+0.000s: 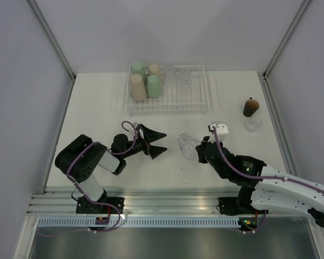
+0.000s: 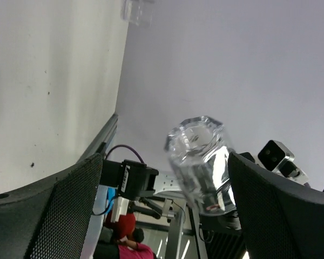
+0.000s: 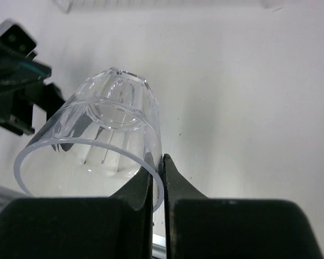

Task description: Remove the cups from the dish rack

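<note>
Over the desk [image 1: 97,108], btwn my arms, my right pincer [image 3: 156,162] pinches the rim wall of a clear cup [image 3: 108,124], tipped sideways. Left pincer [image 1: 165,143] is spread wide, not touching it. Next, IMO: swing right, level it, set it down slow near the brown cup [image 1: 250,107] w/o knocking it. The dish rack [image 1: 202,105] at the far side holds other cups.

white dish rack [image 1: 179,102]; green tumblers [image 1: 154,86]; beige tumblers [image 1: 137,87]; dark brown cup [image 1: 250,107]; clear cup [image 3: 105,140].

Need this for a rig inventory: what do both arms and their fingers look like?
Left arm black and white with rounded joint housings; right arm black, then a white lower link. Purple cables run along both. Left fingers are black, tapered, mesh-textured.
</note>
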`<act>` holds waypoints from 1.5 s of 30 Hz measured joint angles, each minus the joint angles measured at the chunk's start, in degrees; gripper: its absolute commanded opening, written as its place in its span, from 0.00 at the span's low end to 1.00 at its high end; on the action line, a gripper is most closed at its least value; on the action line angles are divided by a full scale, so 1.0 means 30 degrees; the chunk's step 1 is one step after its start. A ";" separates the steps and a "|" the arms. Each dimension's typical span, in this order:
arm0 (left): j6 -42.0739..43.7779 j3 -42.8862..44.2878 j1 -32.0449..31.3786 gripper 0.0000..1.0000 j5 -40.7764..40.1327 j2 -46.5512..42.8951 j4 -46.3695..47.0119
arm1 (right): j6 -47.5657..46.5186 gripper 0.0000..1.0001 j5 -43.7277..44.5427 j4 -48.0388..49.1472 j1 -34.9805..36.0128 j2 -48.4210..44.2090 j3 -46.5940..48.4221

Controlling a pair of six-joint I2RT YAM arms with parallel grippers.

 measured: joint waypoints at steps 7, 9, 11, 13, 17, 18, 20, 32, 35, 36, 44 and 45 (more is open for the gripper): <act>0.2127 -0.1479 0.1435 1.00 0.0874 -0.1829 -0.0036 | 0.3133 0.01 0.2018 -0.7155 -0.3432 0.3716 0.6397; 0.2900 -0.1719 0.1435 1.00 0.1137 -0.2477 -0.0095 | 0.2317 0.01 0.0029 -0.7023 -0.6703 0.4044 0.5923; 0.3810 -0.1865 0.1435 1.00 0.1399 -0.3577 -0.0262 | 0.1406 0.01 -0.1690 -0.6907 -1.0404 0.4233 0.5078; 0.5107 -0.1872 0.1435 1.00 0.1479 -0.5377 -0.1676 | 0.0444 0.01 -0.3665 -0.6907 -1.3792 0.4546 0.4473; 0.8823 -0.1224 0.1428 1.00 0.1246 -1.0244 -0.7490 | -0.0969 0.01 -0.6528 -0.6688 -1.8484 0.5952 0.4328; 0.9850 -0.0874 0.1413 1.00 0.1042 -1.1468 -0.9122 | -0.1173 0.01 -0.7329 -0.6528 -1.9533 0.6375 0.4328; 1.1540 -0.0197 0.1399 1.00 0.0510 -1.3675 -1.2145 | -0.1348 0.01 -0.8211 -0.6215 -2.0873 0.6951 0.4328; 1.6385 0.0801 0.1399 1.00 -0.0969 -1.8586 -2.1158 | -0.1690 0.01 -0.9413 -0.5450 -2.5587 0.7963 0.3905; 1.6619 0.0561 0.1399 1.00 -0.0969 -1.8899 -2.1959 | -0.1647 0.01 -0.8728 -0.5457 -2.6272 0.7970 0.3891; 1.6670 0.0459 0.1399 1.00 -0.0969 -1.9030 -2.2221 | -0.1596 0.01 -0.8590 -0.5457 -2.6432 0.7970 0.3861; 1.6786 -0.0007 0.1399 1.00 -0.1275 -2.0720 -2.3751 | -0.0678 0.01 -0.8546 -0.5304 -2.8254 0.8378 0.2856; 1.6801 -0.0007 0.1399 1.00 -0.1311 -2.0888 -2.3904 | -0.0554 0.01 -0.8524 -0.5297 -2.8414 0.8488 0.2812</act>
